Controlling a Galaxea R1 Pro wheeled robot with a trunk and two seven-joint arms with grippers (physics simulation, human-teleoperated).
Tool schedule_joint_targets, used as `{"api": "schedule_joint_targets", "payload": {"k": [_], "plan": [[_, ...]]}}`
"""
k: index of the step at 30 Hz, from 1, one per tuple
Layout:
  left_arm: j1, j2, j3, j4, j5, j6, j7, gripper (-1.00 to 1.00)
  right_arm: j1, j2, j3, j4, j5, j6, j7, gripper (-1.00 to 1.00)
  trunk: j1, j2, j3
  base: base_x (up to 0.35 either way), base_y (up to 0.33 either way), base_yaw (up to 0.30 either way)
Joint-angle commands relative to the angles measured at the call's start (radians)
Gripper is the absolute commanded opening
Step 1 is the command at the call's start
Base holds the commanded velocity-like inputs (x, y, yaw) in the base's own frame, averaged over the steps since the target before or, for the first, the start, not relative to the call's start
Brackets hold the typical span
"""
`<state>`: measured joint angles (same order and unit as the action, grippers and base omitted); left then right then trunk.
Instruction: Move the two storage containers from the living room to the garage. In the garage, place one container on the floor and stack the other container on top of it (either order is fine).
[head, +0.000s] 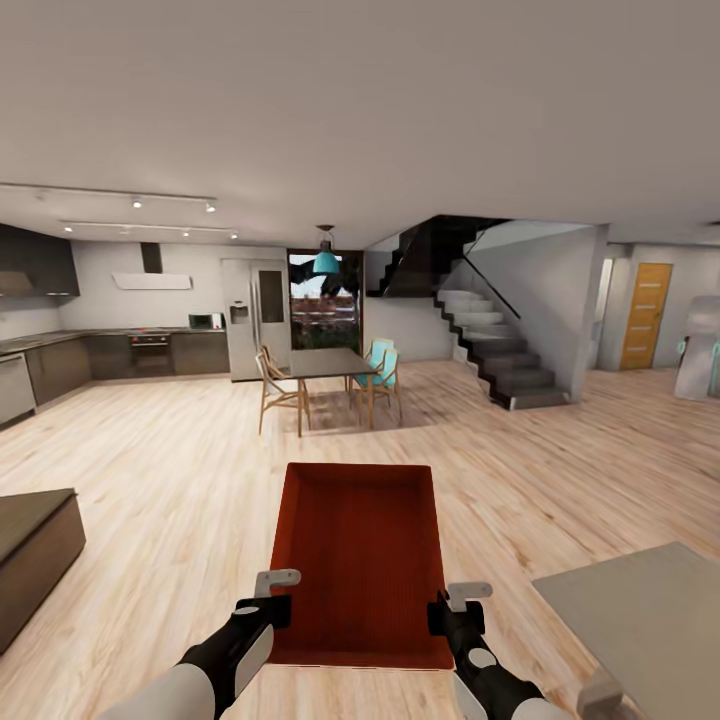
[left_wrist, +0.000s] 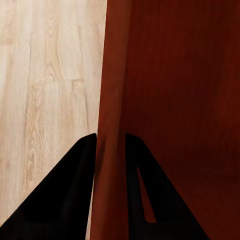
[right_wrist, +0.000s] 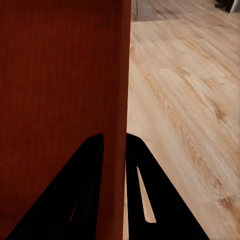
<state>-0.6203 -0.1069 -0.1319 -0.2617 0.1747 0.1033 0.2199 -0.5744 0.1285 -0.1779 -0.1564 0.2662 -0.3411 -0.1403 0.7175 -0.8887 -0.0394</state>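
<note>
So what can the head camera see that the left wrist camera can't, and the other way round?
Head view: the whole room, with the dining table, staircase, kitchen, and the right hand on the box's other wall.

Left wrist view: a close look at the left hand, its black fingers pinching the box wall, one on each side.

Both: the red-orange storage container and the light wood floor.
</note>
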Motion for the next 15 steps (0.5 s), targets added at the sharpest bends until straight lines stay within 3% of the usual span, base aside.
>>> {"api": "schedule_joint_targets", "payload": {"k": [1, 15], "plan": [[-0.001, 0.006, 0.013, -0.005, -0.017, 0.007, 0.017, -1.00, -0.001, 0.000, -0.028, 0.002, 0.010, -0.003, -0.002, -1.00, 0.001, -0.001, -0.002, 0.321, 0.000, 0.000], [-0.001, 0.006, 0.013, -0.006, -0.017, 0.007, 0.017, -1.00, -0.001, 0.000, -0.026, 0.002, 0.013, -0.004, -0.002, -1.00, 0.001, -0.001, -0.002, 0.321, 0.000, 0.000]]}}
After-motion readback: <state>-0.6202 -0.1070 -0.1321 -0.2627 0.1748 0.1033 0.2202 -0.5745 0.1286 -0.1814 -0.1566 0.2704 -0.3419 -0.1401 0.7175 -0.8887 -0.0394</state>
